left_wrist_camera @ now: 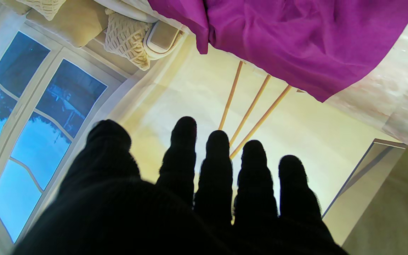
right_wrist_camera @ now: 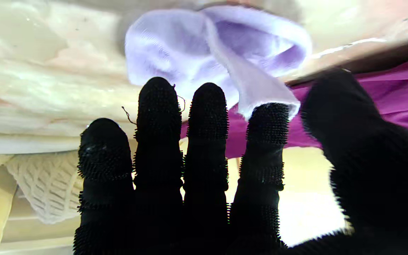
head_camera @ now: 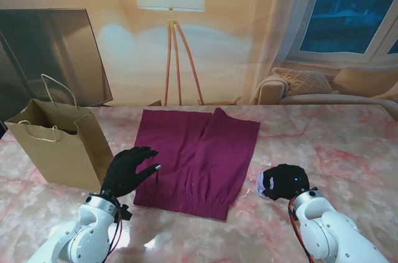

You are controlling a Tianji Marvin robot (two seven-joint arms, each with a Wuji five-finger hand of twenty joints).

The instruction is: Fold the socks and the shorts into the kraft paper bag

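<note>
Both black-gloved hands are sitting at the bottom of the stand view, nearest the camera. My left hand point(head_camera: 129, 170) is hovering with fingers spread and holding nothing, its fingertips reaching toward the left edge of the maroon knit shorts point(head_camera: 198, 160); whether they are touching the cloth I cannot tell. My right hand point(head_camera: 285, 181) is lying over a pale lavender sock point(head_camera: 260, 183) at the lower right of the frame, just beside the shorts' right edge. In the right wrist view the sock point(right_wrist_camera: 204, 53) is bunched and partly folded on itself, and a flap of it is lying against the index fingertip point(right_wrist_camera: 269, 120) with the thumb close by. I am judging this a light touch rather than a hold.

The shorts are lying flat at the centre of the pink marbled table point(head_camera: 348, 151), waistband nearest me, one leg slightly overlapping the other. The kraft paper bag with twisted handles point(head_camera: 59, 142) is standing upright and open at the left of the frame, close to my left hand. Only one sock is making itself out.

Assessment: the step in hand appears to be folding the sock. To do it well I am recommending closing thumb and index fully on the flap, drawing it over evenly, and keeping it clear of the shorts' hem so the two garments do not drag together.
</note>
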